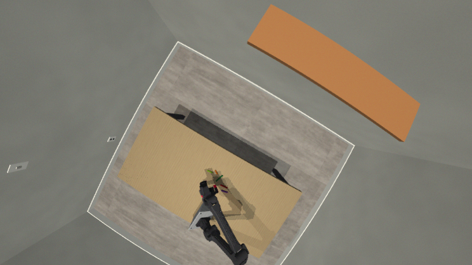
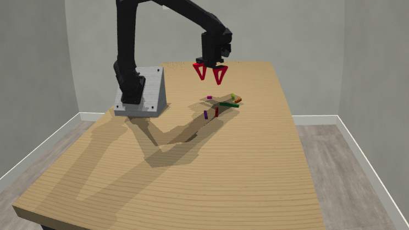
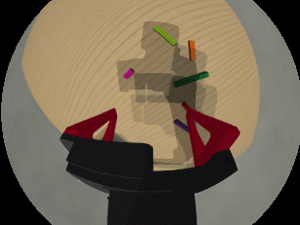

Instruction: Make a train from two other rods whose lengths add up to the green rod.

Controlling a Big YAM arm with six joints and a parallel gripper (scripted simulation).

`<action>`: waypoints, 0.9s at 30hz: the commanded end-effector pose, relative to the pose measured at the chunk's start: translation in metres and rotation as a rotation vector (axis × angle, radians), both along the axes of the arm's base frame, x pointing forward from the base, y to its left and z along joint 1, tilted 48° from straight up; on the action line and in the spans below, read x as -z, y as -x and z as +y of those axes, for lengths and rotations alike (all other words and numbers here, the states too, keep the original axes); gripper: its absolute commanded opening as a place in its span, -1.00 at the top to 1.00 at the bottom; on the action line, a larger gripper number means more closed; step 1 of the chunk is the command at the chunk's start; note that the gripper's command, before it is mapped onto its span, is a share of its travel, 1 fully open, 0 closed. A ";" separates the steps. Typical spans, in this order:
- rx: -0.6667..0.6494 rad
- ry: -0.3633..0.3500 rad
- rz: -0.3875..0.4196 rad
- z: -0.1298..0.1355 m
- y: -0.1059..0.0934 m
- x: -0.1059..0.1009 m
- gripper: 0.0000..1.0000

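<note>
The fingers (image 2: 210,80) stand spread with nothing between them, above the counter (image 1: 167,150) (image 2: 256,160) (image 3: 58,72), right of centre in the exterior view. In the wrist view, the green rod (image 1: 219,178) (image 2: 229,104) (image 3: 191,80) lies flat right of centre. Above it, the orange rod (image 1: 216,172) (image 2: 238,100) (image 3: 192,50) is close by, and the lime rod (image 1: 210,171) (image 2: 232,96) (image 3: 165,35) slants at top centre. The magenta rod (image 2: 209,97) (image 3: 129,74) sits apart, left of the green one. Below the green rod are the red rod (image 1: 224,186) (image 2: 216,111) (image 3: 184,105) and purple rod (image 1: 224,191) (image 2: 205,114) (image 3: 181,126), both partly hidden by a finger. No two rods form a train.
</note>
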State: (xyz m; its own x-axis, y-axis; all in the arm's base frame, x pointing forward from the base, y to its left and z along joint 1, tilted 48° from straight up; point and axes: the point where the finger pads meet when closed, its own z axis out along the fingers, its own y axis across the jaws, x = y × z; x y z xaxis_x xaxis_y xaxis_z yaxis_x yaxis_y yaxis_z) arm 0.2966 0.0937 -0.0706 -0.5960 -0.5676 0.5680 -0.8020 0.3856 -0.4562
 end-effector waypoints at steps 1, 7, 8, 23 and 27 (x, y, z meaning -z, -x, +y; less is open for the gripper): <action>0.001 -0.030 -0.072 0.016 -0.007 -0.007 -1.00; 0.065 -0.037 -0.138 0.011 -0.008 -0.011 -1.00; 0.065 -0.038 -0.138 0.011 -0.009 -0.011 -1.00; 0.200 -0.043 -0.272 -0.001 -0.008 -0.019 -1.00; 0.209 -0.049 -0.278 -0.001 -0.013 -0.019 -1.00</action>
